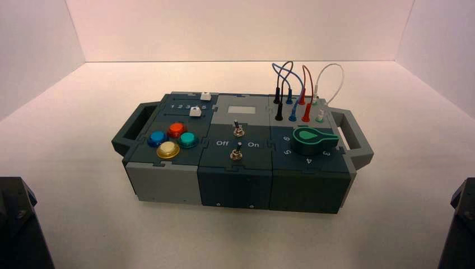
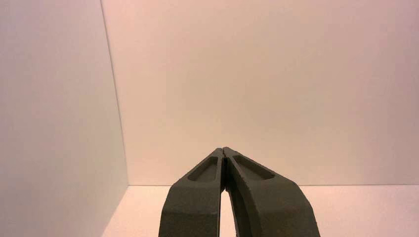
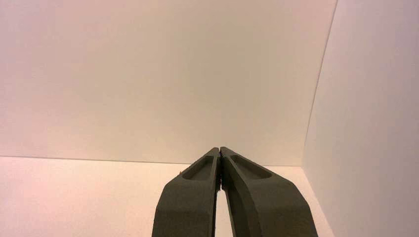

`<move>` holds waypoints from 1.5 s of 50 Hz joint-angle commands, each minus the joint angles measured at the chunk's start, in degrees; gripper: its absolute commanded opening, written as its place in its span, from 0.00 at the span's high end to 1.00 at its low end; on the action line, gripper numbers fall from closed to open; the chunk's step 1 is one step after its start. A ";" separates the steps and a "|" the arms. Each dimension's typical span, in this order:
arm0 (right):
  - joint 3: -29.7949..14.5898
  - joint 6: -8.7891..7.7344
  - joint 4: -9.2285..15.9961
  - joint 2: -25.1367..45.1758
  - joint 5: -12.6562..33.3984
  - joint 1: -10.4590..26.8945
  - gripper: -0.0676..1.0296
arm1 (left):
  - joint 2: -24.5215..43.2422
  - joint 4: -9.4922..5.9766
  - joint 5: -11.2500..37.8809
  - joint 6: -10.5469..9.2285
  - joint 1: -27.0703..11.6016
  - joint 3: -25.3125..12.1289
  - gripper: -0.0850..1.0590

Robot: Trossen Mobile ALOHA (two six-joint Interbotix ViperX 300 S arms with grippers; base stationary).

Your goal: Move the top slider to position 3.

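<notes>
Parked dark arm bodies fill the bottom corners of the high view, well short of the dark teal box (image 1: 241, 185), where the small white squarish top slider (image 1: 205, 96) sits by the rear rim on the robot's left side, its track running left-right past the printed 3 (image 1: 188, 107), so I judge the left arm nearer. From its wrist, the left gripper (image 2: 224, 150) has tips pressed together, facing bare wall. Likewise the right gripper (image 3: 219, 150) is closed on nothing.
</notes>
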 commanded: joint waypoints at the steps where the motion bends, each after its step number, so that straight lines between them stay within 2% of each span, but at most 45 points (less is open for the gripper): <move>1: -1.93 -0.09 0.09 0.18 -0.26 0.00 0.96 | 0.35 0.00 -0.26 0.18 0.00 -1.23 0.95; 18: -2.20 0.00 0.18 0.35 1.23 0.97 0.96 | 0.18 0.00 0.97 0.26 -0.09 -1.41 0.95; 39: -5.71 -0.09 0.18 7.47 10.55 10.72 0.96 | 2.02 0.00 10.99 0.18 -5.45 -4.22 0.95; 46: -7.38 -0.09 0.35 10.72 14.68 13.18 0.96 | 2.46 0.00 16.61 0.26 -8.17 -5.80 0.95; 54: -9.40 0.00 1.93 14.59 19.34 16.00 0.96 | 4.92 -0.09 22.06 0.09 -12.39 -7.29 0.95; 66: -12.22 0.00 4.48 19.07 24.96 19.95 0.96 | 13.36 -0.70 29.09 0.00 -19.69 -10.72 0.95; 75: -13.71 0.00 5.10 22.50 27.25 23.20 0.96 | 19.69 -0.70 32.17 0.00 -23.12 -13.01 0.95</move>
